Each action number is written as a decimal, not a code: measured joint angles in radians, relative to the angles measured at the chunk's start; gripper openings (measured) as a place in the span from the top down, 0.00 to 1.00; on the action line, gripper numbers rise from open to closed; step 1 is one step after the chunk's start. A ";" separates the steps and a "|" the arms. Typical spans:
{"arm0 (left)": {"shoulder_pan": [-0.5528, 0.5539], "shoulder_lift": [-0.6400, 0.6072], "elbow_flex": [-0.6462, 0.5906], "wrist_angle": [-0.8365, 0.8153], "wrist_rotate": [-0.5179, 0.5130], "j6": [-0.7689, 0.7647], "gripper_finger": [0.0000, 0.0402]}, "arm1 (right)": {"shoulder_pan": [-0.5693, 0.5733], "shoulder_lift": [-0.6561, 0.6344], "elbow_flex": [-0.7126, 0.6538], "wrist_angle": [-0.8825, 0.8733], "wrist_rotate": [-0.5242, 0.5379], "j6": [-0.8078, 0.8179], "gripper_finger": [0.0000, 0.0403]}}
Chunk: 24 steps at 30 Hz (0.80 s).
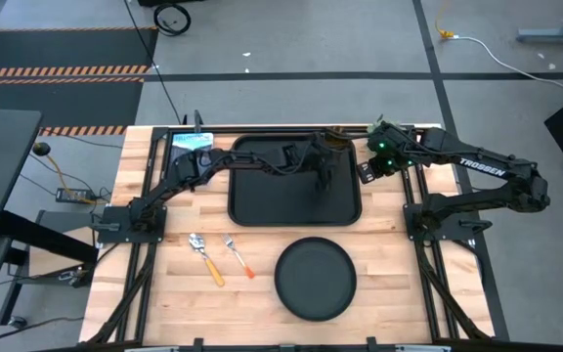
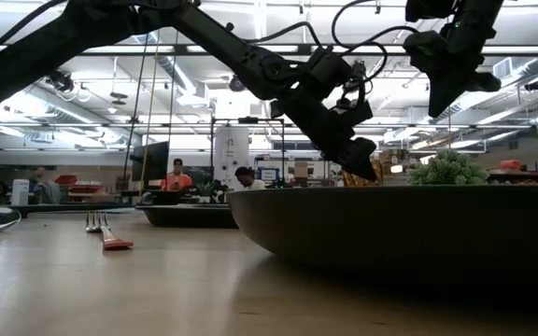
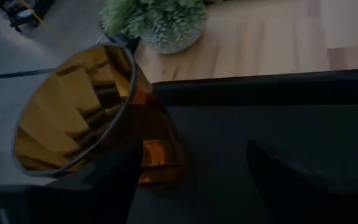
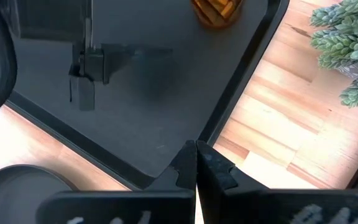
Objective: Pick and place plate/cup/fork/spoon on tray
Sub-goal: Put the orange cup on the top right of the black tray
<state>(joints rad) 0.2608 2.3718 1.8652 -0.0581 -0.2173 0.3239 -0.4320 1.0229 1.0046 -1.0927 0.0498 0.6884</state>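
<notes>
The amber cup (image 3: 92,118) stands on the black tray (image 1: 262,200) near its far right corner; it also shows in the right wrist view (image 4: 213,12). My left gripper (image 1: 323,178) hovers open over the tray just near of the cup, which sits beside one finger (image 3: 73,199), not between the two. My right gripper (image 4: 195,167) is shut and empty above the tray's right rim. The black plate (image 1: 316,279) lies flat on the table in front of the tray. The spoon (image 1: 206,260) and the fork (image 1: 239,256) lie left of the plate.
A small green plant (image 4: 350,50) stands on the table beyond the tray's far right corner, close to my right arm. A blue-and-white card (image 1: 192,142) lies at the far left of the tray. Bare wood lies right of the plate.
</notes>
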 joint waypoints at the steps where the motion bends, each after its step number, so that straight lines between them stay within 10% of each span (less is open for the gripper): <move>1: 0.001 0.000 0.000 -0.002 0.001 -0.003 0.26 | 0.000 0.000 0.000 0.000 0.000 0.000 0.99; 24: 0.037 0.000 0.000 0.002 -0.079 -0.104 0.28 | 0.000 0.000 0.000 0.000 0.000 0.007 0.99</move>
<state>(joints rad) 0.2982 2.3718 1.8652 -0.0563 -0.2963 0.2195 -0.4320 1.0229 1.0044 -1.0928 0.0502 0.6959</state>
